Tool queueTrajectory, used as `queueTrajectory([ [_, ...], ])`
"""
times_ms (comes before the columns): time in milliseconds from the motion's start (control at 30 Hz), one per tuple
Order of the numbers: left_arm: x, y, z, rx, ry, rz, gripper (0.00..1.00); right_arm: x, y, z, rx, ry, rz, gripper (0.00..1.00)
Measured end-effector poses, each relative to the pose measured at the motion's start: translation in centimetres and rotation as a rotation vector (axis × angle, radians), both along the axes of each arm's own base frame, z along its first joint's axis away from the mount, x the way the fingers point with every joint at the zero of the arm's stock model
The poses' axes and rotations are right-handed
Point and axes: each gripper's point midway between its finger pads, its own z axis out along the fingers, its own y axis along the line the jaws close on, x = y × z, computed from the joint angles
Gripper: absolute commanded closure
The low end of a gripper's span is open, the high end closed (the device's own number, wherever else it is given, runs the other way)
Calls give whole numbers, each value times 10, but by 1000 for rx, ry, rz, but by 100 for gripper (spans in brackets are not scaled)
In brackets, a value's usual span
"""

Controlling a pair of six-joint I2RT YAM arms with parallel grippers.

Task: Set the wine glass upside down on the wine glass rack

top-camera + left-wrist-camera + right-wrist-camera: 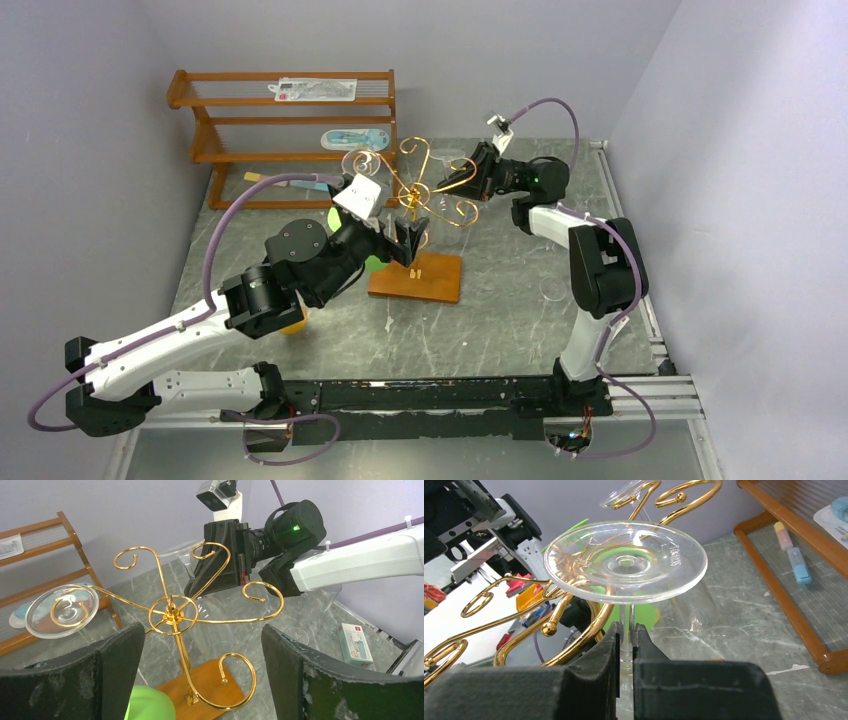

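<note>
The gold wire wine glass rack (425, 185) stands on its orange-brown wooden base (420, 277) mid-table. My right gripper (627, 630) is shut on the stem of a clear wine glass (626, 562). It holds the glass upside down, foot on top, right beside a curled gold arm (589, 630). From the left wrist view the held glass's foot (175, 550) sits by the far scroll. My left gripper (202, 630) is open and empty, its jaws wide either side of the rack's post (171, 614). Another glass's foot (62, 611) rests in the left scroll arm.
A brown slatted wooden shelf unit (290, 110) with packets and markers stands at the back left. A green object (340, 215) lies under my left arm. A clear glass (553, 290) stands on the table by the right arm. A small white box (355, 642) lies at the right.
</note>
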Motion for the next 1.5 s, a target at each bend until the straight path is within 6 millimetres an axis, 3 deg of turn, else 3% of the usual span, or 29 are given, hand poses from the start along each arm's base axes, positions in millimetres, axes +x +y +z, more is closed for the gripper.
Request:
queueTrajectory([
  [300,2,-4,-7,7,19,2,10,-21,-6,18,-14,-221,-77,100],
  [467,2,-4,-8,10,21,7,10,-19,-8,30,-48,-342,-159,100],
  [733,14,-8,-18,42,36,67,14,-3,-10,10,-102,-322,-243,100],
  [1000,44,-15,-35,91,94,234,24,4,-11,2,-120,-311,-282,100],
  [1233,80,5,-40,34,177,332,35,10,-13,-4,-134,-314,-333,100],
  [1500,77,-7,-43,21,201,254,36,10,-17,-2,-136,-327,-414,100],
])
